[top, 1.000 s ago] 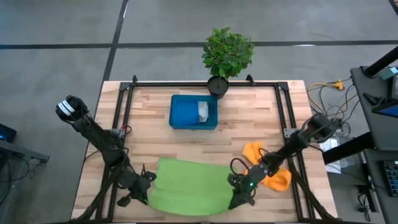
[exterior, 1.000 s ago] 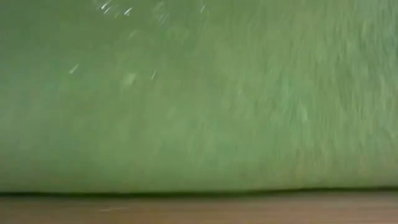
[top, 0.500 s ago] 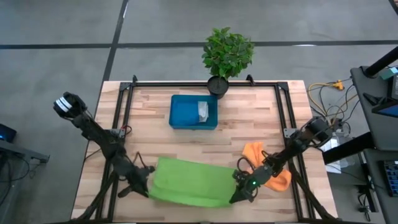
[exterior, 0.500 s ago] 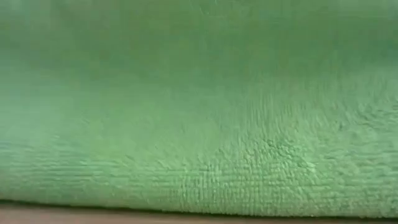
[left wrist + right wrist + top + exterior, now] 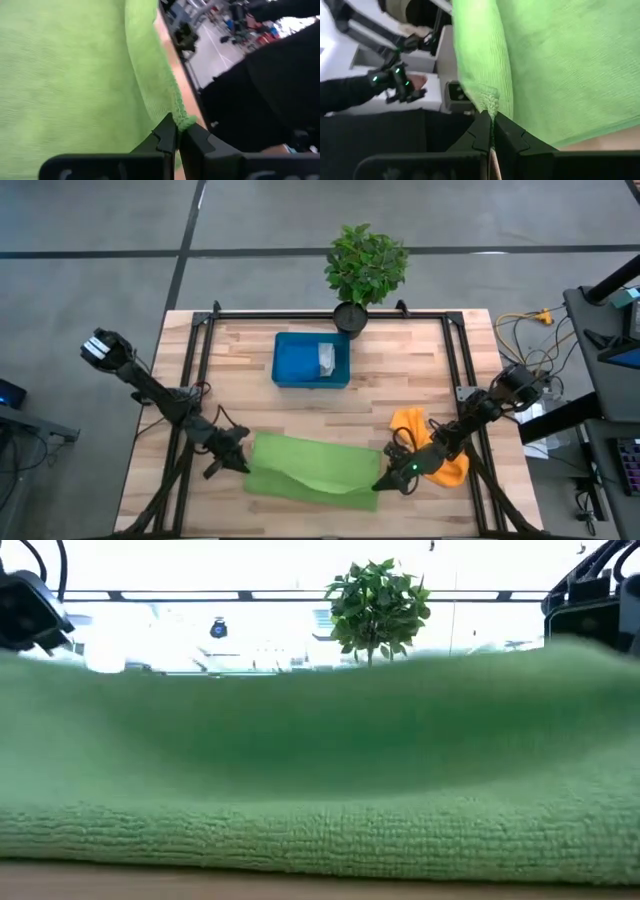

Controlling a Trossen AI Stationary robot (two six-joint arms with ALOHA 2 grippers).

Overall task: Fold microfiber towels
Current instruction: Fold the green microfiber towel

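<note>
A lime green microfiber towel (image 5: 310,468) lies along the table's near edge, its upper layer doubled over the lower; in the low view the green towel (image 5: 320,780) fills the foreground. My left gripper (image 5: 243,461) is shut on its left corner and my right gripper (image 5: 383,481) on its right corner. An orange towel (image 5: 412,423) lies crumpled on the table under my right arm. A grey-white towel (image 5: 328,358) rests in the blue tray (image 5: 295,365). My left gripper pinches the towel's left corner (image 5: 184,121) between its two fingers, coming from the table's left, slanting a little down. The corner is raised off the lower layer. My right gripper pinches the towel's right corner (image 5: 490,105) between its two fingers, coming from the table's right, slanting a little down. The edge between the two corners sags slack (image 5: 320,690) over the lower layer.
The blue tray stands at the middle of the table's far half. A potted plant (image 5: 365,265) stands at the far edge. A black frame (image 5: 320,315) runs round the tabletop. Bare wood (image 5: 330,410) lies between tray and green towel.
Both grippers have gone down and toward the far edge, still shut on the towel's corners. The held edge, which hung high in front of the low camera, has sunk and passed over the part lying on the table, so the towel is now folded over.
</note>
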